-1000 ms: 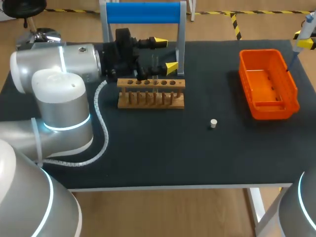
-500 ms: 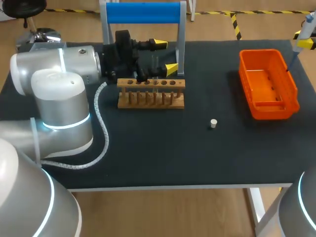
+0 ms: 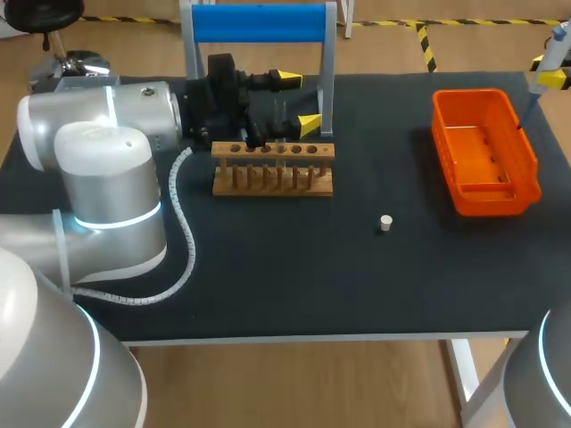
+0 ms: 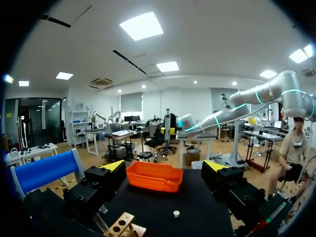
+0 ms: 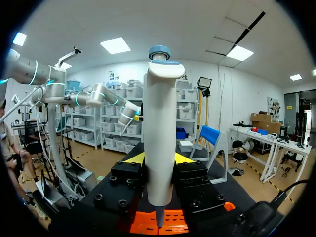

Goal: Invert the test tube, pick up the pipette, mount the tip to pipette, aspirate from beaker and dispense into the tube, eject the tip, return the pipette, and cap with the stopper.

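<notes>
My left gripper (image 3: pixel 298 100) stands open at the back of the table, just behind the wooden tube rack (image 3: pixel 273 168), its yellow fingertips (image 3: pixel 310 122) high above a clear test tube (image 3: pixel 280 120) that stands upright in the rack. In the left wrist view the left gripper (image 4: pixel 165 168) is wide apart, with the rack (image 4: pixel 121 227) below it. My right gripper (image 3: pixel 551 77) hangs at the far right edge, shut on the white pipette (image 5: pixel 160 138), whose thin lower end points down over the orange bin (image 3: pixel 486 152). The small white stopper (image 3: pixel 385 223) lies on the mat.
A blue-topped stand (image 3: pixel 259 22) rises behind the rack and the left gripper. The orange bin (image 5: pixel 168 223) sits under the right gripper (image 5: pixel 159 160). The left arm's bulky joints and white cable (image 3: pixel 183 241) fill the table's left side.
Almost nothing: the left arm's elbow has shifted very slightly. Both grippers keep their places and openings.
</notes>
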Robot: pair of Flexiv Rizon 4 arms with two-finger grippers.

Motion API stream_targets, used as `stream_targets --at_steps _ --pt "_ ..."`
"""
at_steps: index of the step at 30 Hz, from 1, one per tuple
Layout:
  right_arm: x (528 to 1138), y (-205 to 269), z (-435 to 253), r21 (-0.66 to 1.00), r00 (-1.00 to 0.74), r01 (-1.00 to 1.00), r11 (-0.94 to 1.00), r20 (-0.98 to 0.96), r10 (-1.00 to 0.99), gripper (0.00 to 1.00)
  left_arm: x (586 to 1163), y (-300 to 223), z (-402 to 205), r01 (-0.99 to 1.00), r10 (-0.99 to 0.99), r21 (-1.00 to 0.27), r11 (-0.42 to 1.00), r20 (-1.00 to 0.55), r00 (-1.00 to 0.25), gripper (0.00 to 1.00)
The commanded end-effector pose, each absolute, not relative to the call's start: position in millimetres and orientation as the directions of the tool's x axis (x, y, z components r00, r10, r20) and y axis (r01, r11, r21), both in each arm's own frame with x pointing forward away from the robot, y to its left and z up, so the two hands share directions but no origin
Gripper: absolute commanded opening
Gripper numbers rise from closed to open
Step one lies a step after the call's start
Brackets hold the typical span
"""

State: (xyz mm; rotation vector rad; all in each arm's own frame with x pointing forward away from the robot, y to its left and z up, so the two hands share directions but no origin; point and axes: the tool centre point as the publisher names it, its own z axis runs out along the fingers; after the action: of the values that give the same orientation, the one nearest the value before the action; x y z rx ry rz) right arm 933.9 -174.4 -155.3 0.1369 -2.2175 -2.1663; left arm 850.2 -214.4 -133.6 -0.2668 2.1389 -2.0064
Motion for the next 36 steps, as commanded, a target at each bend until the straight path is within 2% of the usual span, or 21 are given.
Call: stream_targets --at_steps 1,10,36 --pt "934.7 -175.5 -154.6 0.999 -0.995 -0.036 0.024 -0.034 -0.093 0.00 849.7 -216.5 -134.3 0.004 -0.270 -0.998 0.062 -0.021 -0.963 1.00" --pt "922.1 -153.2 -160.4 0.998 -0.994 -0.032 0.045 -0.027 -0.103 0.00 849.7 -216.5 -134.3 0.004 -0.270 -0.998 0.062 -0.021 -0.963 1.00" --pt "851.5 -16.2 -159.4 0.997 -0.991 -0.082 0.007 -0.081 -0.107 0.00 849.7 -216.5 -134.3 0.004 -0.270 -0.998 0.062 -0.021 -0.963 1.00"
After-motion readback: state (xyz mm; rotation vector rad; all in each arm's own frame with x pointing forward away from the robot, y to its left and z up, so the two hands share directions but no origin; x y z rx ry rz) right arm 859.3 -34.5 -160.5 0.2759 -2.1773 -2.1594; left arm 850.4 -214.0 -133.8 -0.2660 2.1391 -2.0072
